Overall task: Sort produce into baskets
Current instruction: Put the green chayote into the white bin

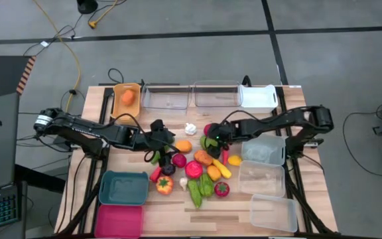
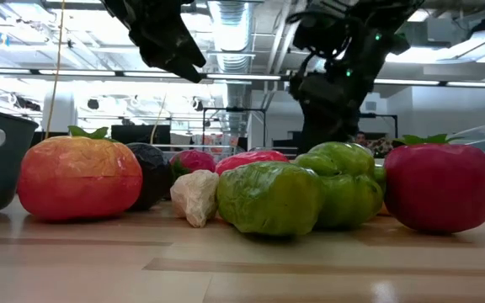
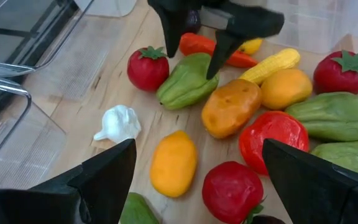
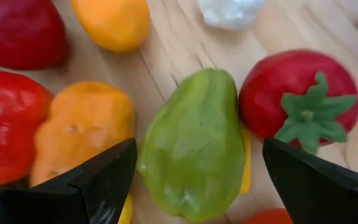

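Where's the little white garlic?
In the high view, the white garlic sits alone on the table's middle, just in front of the clear bins, behind the orange fruit.

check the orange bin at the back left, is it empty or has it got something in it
Not empty. In the high view the orange bin holds one orange piece of produce; nothing else shows inside it.

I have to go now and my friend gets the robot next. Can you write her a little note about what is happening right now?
Left gripper: open, empty, over the left edge of the produce pile.
Right gripper: open, empty, right above a green pear-shaped piece.
Done: one orange piece lies in the orange-yellow bin.
Left: the rest sits mid-table. The teal bin, red bin, white bin and clear bins look empty.
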`<state>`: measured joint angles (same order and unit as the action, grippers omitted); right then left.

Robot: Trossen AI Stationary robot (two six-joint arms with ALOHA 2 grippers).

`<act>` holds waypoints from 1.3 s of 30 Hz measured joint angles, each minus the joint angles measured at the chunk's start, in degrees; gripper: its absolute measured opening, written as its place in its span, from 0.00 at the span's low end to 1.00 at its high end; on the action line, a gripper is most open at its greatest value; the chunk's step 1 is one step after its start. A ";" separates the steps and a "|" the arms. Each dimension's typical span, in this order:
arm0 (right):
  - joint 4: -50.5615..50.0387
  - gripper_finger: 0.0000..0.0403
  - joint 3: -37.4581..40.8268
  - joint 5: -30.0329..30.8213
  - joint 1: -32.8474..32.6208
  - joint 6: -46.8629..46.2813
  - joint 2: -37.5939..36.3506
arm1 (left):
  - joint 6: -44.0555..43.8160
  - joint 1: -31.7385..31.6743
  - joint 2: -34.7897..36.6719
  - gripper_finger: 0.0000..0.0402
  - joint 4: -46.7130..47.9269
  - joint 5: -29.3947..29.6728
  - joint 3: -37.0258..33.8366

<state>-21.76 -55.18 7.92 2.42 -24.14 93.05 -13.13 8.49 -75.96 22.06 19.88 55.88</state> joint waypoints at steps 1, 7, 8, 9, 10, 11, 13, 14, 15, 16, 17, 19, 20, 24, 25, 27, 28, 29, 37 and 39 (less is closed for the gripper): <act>-0.04 0.93 0.00 0.09 0.00 0.00 0.61 | -0.02 0.00 0.00 0.84 0.00 0.02 0.00; 0.03 0.93 0.06 0.16 0.00 0.00 3.51 | -0.06 0.00 0.00 0.84 -0.02 0.02 0.02; 0.28 0.92 0.07 0.16 0.00 0.00 3.85 | -0.07 0.00 0.00 0.84 -0.02 0.02 0.02; 0.46 0.91 0.07 0.16 0.00 0.01 3.87 | -0.07 0.00 0.00 0.84 -0.04 0.02 0.02; 0.56 0.89 0.07 0.14 0.00 0.00 3.87 | -0.08 0.00 0.00 0.84 -0.05 0.00 0.02; 0.82 0.88 0.07 0.13 0.00 0.02 3.85 | -0.11 0.00 0.00 0.84 -0.06 0.02 0.02; 1.52 0.83 0.07 0.13 0.00 0.03 3.85 | -0.15 0.00 0.00 0.84 -0.11 0.00 0.04; 1.38 0.81 0.07 0.13 0.00 0.04 3.78 | -0.17 -0.02 0.00 0.84 -0.11 0.01 0.04; 1.25 0.79 0.07 0.13 0.00 0.06 3.74 | -0.17 0.00 0.00 0.84 -0.11 0.02 0.04; 1.41 0.78 0.07 0.01 0.00 0.09 3.76 | -0.17 0.00 0.00 0.84 -0.11 0.02 0.04; 1.44 0.77 0.04 -0.08 0.00 0.11 3.76 | -0.17 -0.01 0.00 0.84 -0.11 0.00 0.04; 1.11 0.76 0.07 -0.13 0.00 0.13 3.76 | -0.17 0.00 0.00 0.84 -0.11 0.00 0.04; 1.20 0.76 0.07 -0.15 -0.02 0.12 3.76 | -0.17 0.00 0.00 0.84 -0.13 0.00 0.04; 0.82 0.76 0.07 -0.38 -0.13 0.11 2.60 | -0.17 0.00 0.00 0.84 -0.11 0.00 0.04; 0.90 0.76 0.07 -0.61 -0.13 0.11 1.84 | -0.17 -0.01 0.00 0.84 -0.13 0.00 0.04; 0.40 0.76 0.07 -0.70 -0.13 0.11 -0.22 | -0.17 -0.01 0.00 0.84 -0.11 0.00 0.04; -0.14 0.76 0.07 -0.70 -0.13 0.11 -1.38 | -0.17 -0.01 0.00 0.84 -0.11 0.00 0.04; -0.86 0.76 0.07 -0.70 -0.13 0.11 -2.76 | -0.17 -0.02 0.00 0.84 -0.13 0.00 0.04; -8.32 0.76 0.07 -0.59 1.10 0.11 -15.37 | -0.17 -0.02 0.00 0.84 -0.13 0.00 0.04; -10.29 0.76 0.07 -0.07 1.97 0.11 -18.45 | -0.17 0.00 0.00 0.84 -0.13 0.00 0.04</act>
<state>-32.05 -55.11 7.85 4.38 -24.03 74.60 -13.30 8.49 -75.96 21.93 19.88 55.92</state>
